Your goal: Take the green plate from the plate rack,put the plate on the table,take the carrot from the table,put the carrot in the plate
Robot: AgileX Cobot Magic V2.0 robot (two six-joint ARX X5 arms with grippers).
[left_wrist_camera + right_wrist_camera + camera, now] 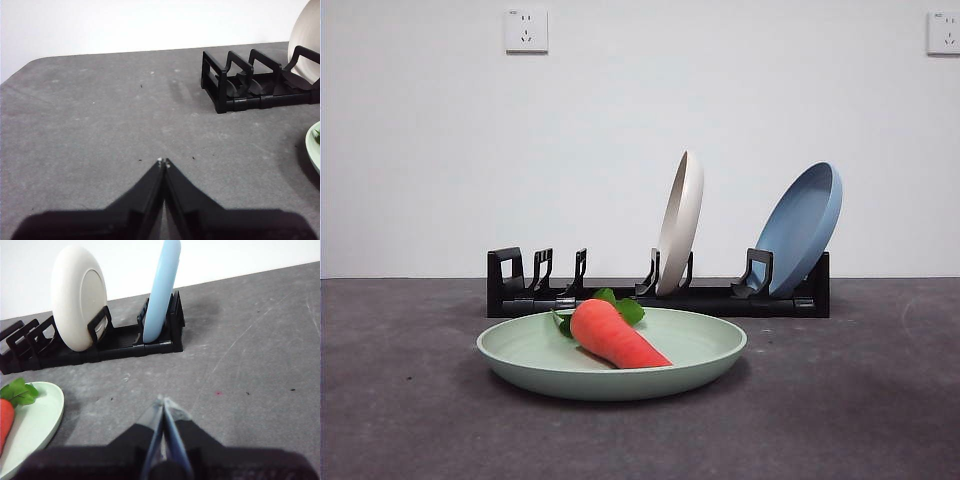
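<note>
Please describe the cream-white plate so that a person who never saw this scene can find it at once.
Look for the long black plate rack standing on the table before the white wall. Two plates stand on edge in it; the cream-white plate is in the middle slots, nearly upright. Its neighbour, the blue plate, leans at the rack's end, and the green plate lies flat in front.

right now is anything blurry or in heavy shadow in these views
Front view: even, soft light, with a dark shadow under the green plate; the carrot is sharp. Left wrist view: the left gripper is near and dark, the table clear. Right wrist view: the right gripper looks soft and blurred, the plate rack crisp.
</note>
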